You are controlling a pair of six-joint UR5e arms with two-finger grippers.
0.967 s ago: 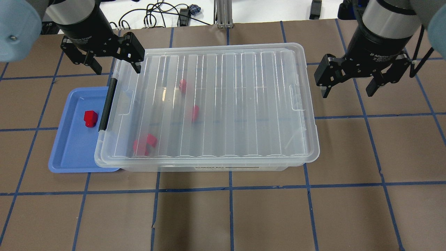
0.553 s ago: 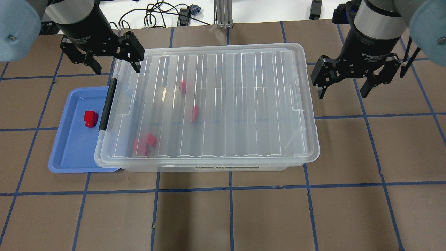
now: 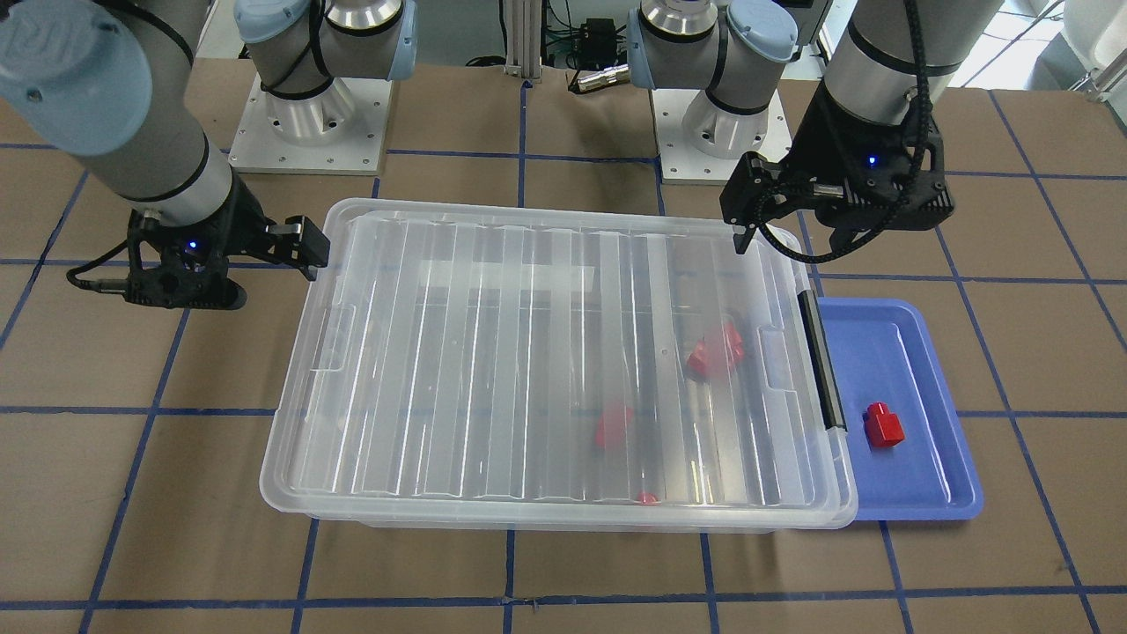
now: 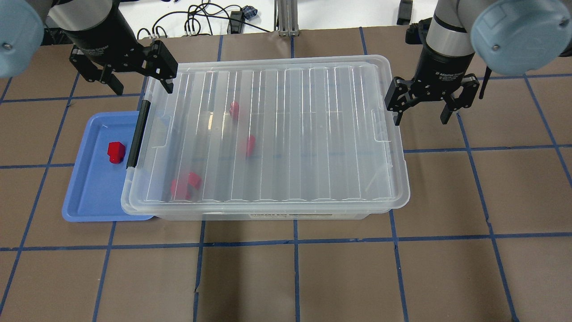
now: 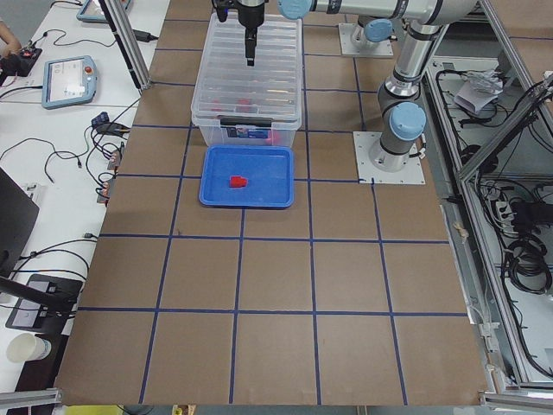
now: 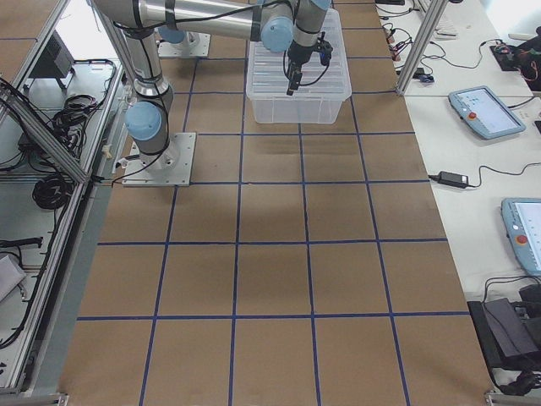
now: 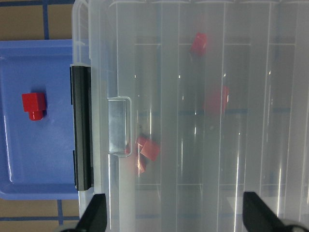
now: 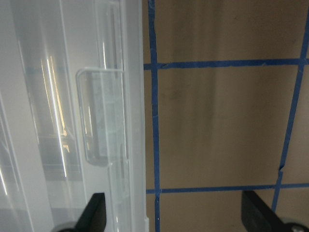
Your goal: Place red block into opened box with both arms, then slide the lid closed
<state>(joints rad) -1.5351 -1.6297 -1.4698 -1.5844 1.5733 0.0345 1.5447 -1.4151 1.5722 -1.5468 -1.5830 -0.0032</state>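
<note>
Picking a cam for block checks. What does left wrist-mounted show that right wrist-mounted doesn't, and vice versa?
Only left wrist-mounted: a small bright-red plastic block on the blue plastic tray, a black clip bar, and blurred red blocks under the clear ribbed plastic lid. Only right wrist-mounted: a wide stretch of brown table with blue tape lines. Both: that lid, each showing one recessed end tab.
</note>
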